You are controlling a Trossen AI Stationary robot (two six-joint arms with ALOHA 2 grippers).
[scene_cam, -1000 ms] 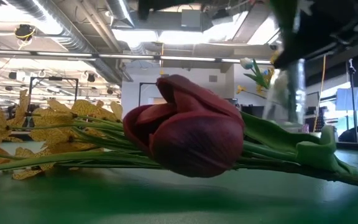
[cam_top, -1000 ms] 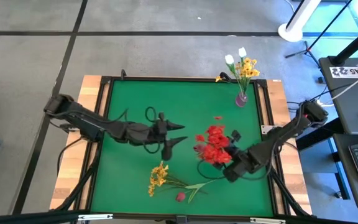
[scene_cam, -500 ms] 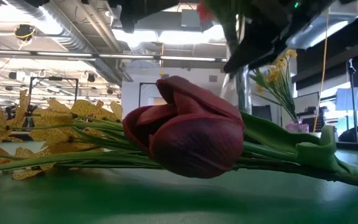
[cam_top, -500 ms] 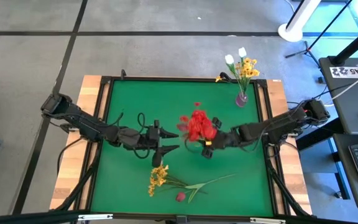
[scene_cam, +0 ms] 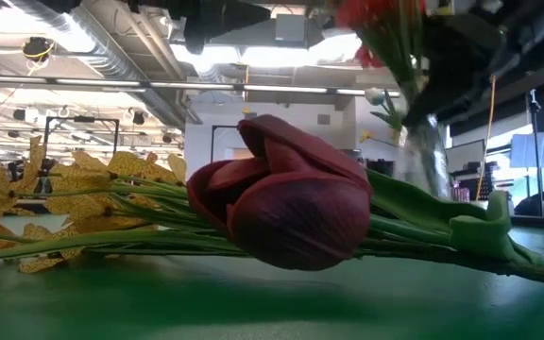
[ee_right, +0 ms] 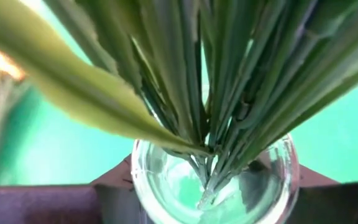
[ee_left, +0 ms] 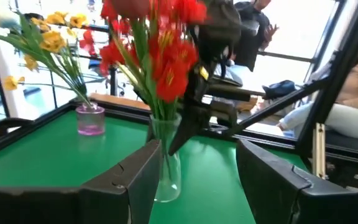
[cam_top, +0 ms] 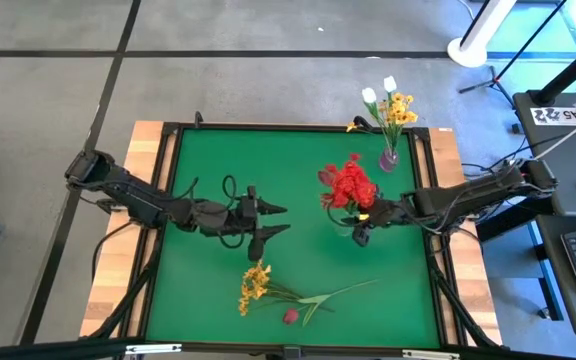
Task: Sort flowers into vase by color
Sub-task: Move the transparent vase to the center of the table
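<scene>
A clear glass vase with red flowers is at the table's middle right, and my right gripper is shut on it. My left gripper hovers open left of centre, pointing level at that vase from a short way off. A small purple vase with yellow and white flowers stands at the far right edge. Yellow flowers and a dark pink bud lie flat on the green mat near the front edge. My right gripper pinches the clear vase's upper wall between its two fingers, one on each side just below the rim. The fingers slant down from the table's right side. The vase stays roughly upright, stems inside; whether its base touches the mat I cannot tell.
A raised black frame borders the green mat. Bare mat lies between the two arms and the far edge. In the left wrist view, people sit beyond the table.
My right gripper has carried the vase of red flowers from the near right part of the mat toward the far edge, swinging first toward the centre, then back rightward, and has turned as it went. My left gripper has drawn back slightly toward the left.
</scene>
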